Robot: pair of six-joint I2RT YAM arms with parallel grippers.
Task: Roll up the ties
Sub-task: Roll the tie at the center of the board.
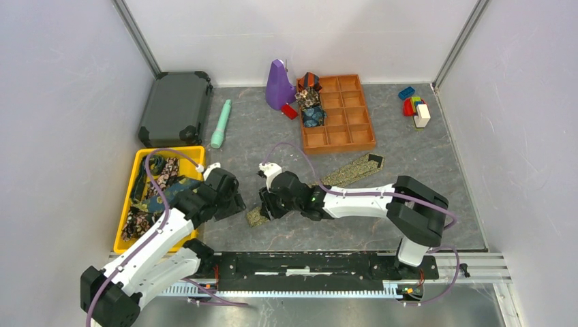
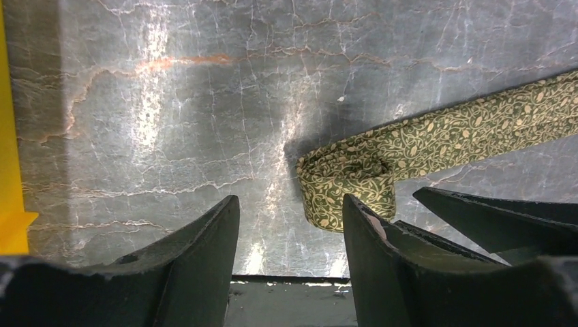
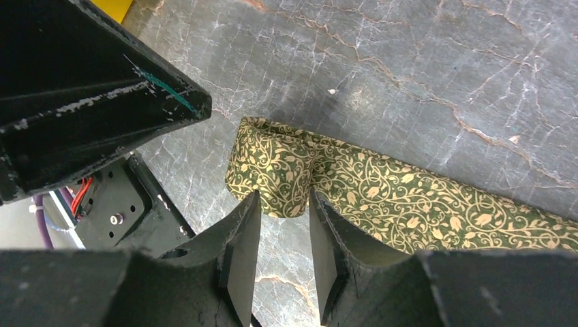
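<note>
Olive-gold tie lies flat on the table, near end curled into a loose roll. Left gripper jaws are wide and empty beside it, right gripper jaws narrow, straddling the roll's edge. Looks soft and springy, so I'd pinch the coil itself.

Counter layout, clock read from its centre in the top view.
Tie lies across the centre, far end toward 2 o'clock, coiled end toward 7, between left pincer and right pincer. Bin holding loose ties at 9; case behind it at 10; cylinder just right of the case; compartment tray at 12, rolled ties in its left column; toy blocks at 2.
</note>
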